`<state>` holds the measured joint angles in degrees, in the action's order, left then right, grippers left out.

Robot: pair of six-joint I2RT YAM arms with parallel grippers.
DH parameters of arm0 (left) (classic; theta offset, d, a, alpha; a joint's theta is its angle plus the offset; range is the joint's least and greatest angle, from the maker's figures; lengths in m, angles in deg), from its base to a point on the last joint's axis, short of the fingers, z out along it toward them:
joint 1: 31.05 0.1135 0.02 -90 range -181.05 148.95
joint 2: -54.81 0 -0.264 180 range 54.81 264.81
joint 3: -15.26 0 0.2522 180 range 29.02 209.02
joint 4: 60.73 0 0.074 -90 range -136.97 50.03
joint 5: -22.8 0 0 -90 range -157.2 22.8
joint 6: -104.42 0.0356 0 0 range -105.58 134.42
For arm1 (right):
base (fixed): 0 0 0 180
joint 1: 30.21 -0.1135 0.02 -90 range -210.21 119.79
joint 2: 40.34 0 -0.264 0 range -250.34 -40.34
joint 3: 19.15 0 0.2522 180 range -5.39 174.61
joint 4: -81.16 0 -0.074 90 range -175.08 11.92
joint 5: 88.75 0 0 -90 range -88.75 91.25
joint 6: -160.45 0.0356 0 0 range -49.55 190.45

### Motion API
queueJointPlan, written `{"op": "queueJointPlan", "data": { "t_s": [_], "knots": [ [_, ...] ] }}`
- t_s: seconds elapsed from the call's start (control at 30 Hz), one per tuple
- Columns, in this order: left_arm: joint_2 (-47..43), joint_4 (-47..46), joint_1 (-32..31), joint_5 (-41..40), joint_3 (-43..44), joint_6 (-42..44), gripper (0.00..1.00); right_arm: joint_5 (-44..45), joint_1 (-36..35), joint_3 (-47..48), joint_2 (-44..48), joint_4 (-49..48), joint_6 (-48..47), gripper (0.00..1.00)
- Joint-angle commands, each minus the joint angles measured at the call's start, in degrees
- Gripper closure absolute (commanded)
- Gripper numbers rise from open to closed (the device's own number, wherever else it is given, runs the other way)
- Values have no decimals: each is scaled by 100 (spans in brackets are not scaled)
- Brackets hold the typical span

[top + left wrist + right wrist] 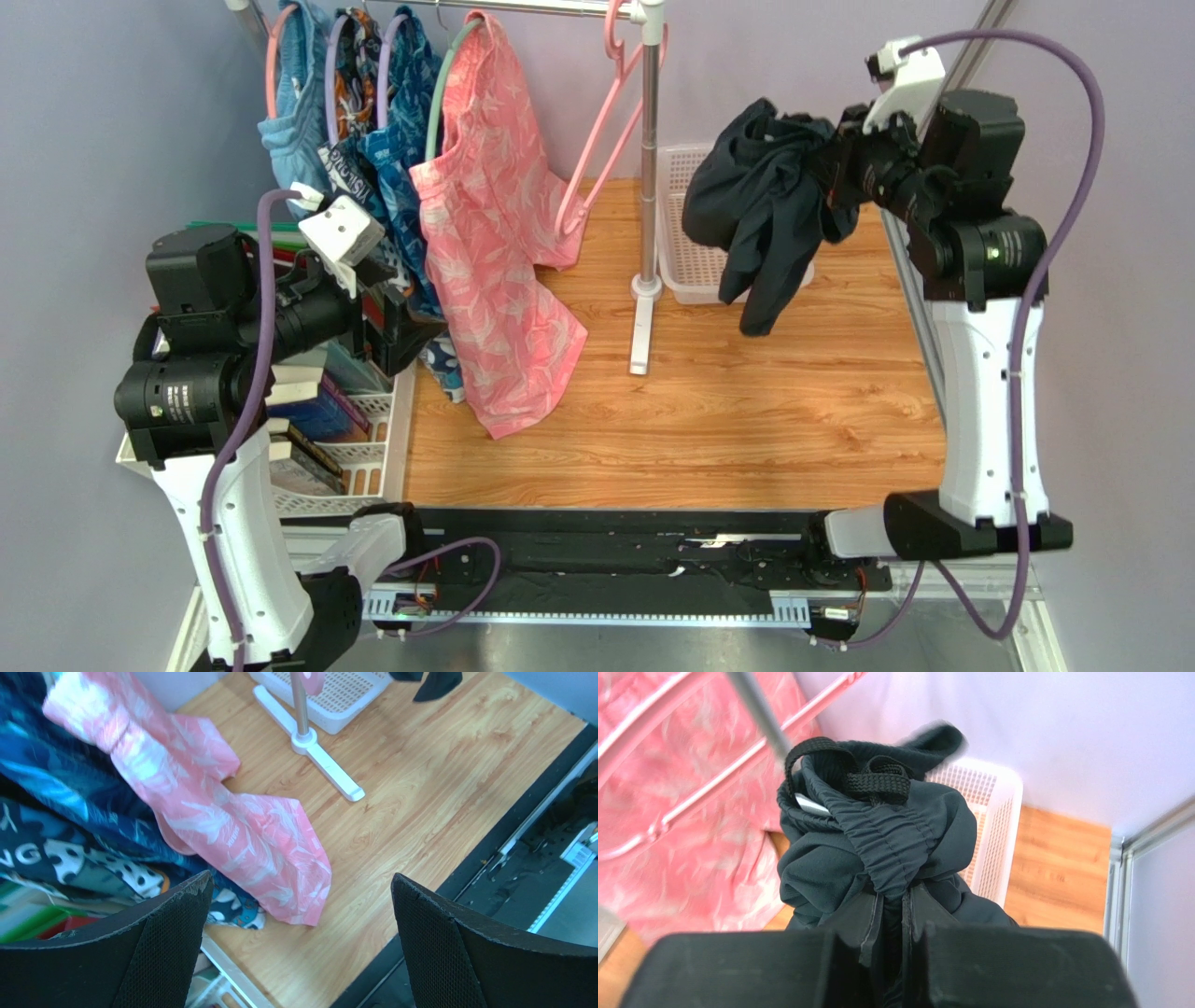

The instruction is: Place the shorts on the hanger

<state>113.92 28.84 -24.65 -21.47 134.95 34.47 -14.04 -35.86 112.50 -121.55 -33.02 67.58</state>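
The black shorts (765, 196) hang bunched in the air over the white basket (682, 266), at the back right. My right gripper (839, 165) is shut on their waistband; in the right wrist view the fabric (878, 854) is pinched at the gripper (896, 892). The pink hanger (606, 119) hangs empty by its hook on the rack's right end, left of the shorts; its bars show blurred in the right wrist view (703, 798). My left gripper (407, 325) is open and empty at the left, by the hanging garments; it holds nothing (302, 889).
A pink leaf-print garment (498, 252) and blue patterned garments (379, 133) hang on the rack, reaching the wooden table (730, 406). The rack's white pole and foot (645, 210) stand between garments and basket. A white crate with books (330, 434) is at the left.
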Motion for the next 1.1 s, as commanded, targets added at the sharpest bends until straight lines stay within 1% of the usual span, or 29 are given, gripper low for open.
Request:
{"op": "queueJointPlan", "data": {
  "t_s": [0.0,0.03,0.1,0.13,0.2,0.23,0.27,0.3,0.33,0.37,0.4,0.47,0.5,0.53,0.57,0.6,0.63,0.67,0.7,0.73,0.77,0.8,0.83,0.87,0.9,0.93,1.0,1.03,1.07],
  "knots": [
    [144,469,2,560,550,946,1,114,-164,-940,701,217,199,100],
    [171,539,-6,533,604,1209,1,149,-217,-1508,1025,252,226,100],
    [258,759,-155,376,700,1395,1,36,-235,-2056,1465,340,452,100],
    [346,864,-243,296,710,1587,1,26,-244,-2642,1598,358,559,100],
    [390,1041,-419,33,605,1642,1,70,-296,-3181,1914,341,1111,100],
    [399,1058,-550,-12,526,1651,1,105,-322,-3636,1994,315,1366,100],
    [382,1085,-621,-47,447,1660,1,183,-401,-3885,2056,279,2004,100],
    [373,1085,-622,-65,263,1660,1,315,-471,-4079,2117,270,2358,100],
    [329,1094,-865,-65,183,1625,1,429,-568,-4237,2118,244,2736,100],
    [303,1042,-929,-100,104,1607,1,665,-778,-4465,2101,227,3035,100],
    [277,1024,-999,-196,-36,1546,1,728,-832,-4537,2048,218,3708,100],
    [206,980,-1218,-258,-212,1475,1,711,-911,-4695,1986,95,4301,100],
    [180,945,-1298,-267,-283,1432,1,668,-964,-4765,1890,34,5026,98],
    [119,927,-1351,-250,-370,1431,1,563,-1034,-4810,1837,-97,5260,88],
    [83,840,-1525,-241,-467,1422,1,510,-1357,-4854,1758,-412,5523,72],
    [57,795,-1614,-232,-677,1361,1,553,-1586,-4837,1566,-537,5917,70],
    [65,743,-1719,-206,-783,1335,1,597,-1806,-4828,1460,-695,6104,69],
    [74,699,-1973,-92,-967,1308,1,562,-2165,-4801,1363,-957,6254,64],
    [83,672,-2097,-56,-1047,1195,2,484,-2290,-4749,1197,-1056,6333,31],
    [109,559,-2255,-12,-1144,1133,2,396,-2344,-4688,1108,-1039,6273,12],
    [92,471,-2570,-21,-1362,1054,2,395,-2309,-4600,1029,-970,6160,0],
    [40,383,-2747,-30,-1469,949,3,439,-2266,-4451,1028,-925,5636,0],
    [4,121,-2914,-64,-1609,869,3,500,-2204,-4389,1054,-864,5318,0],
    [-31,-21,-3072,-169,-1872,738,3,535,-2030,-4327,1133,-829,4888,0],
    [-84,-196,-3431,-249,-2022,632,3,536,-1958,-4205,1186,-767,4519,0],
    [-93,-546,-3573,-284,-2163,536,4,475,-1783,-4195,1230,-680,3767,0],
    [3,-935,-4003,-285,-2611,158,9,334,-1572,-4299,1379,-583,3094,3],
    [65,-1380,-4162,-337,-2769,-9,12,-58,-1327,-4405,1432,-600,2404,4],
    [248,-1585,-4433,-346,-3049,-245,17,-201,-1212,-4510,1502,-617,2127,4]
  ]
}}
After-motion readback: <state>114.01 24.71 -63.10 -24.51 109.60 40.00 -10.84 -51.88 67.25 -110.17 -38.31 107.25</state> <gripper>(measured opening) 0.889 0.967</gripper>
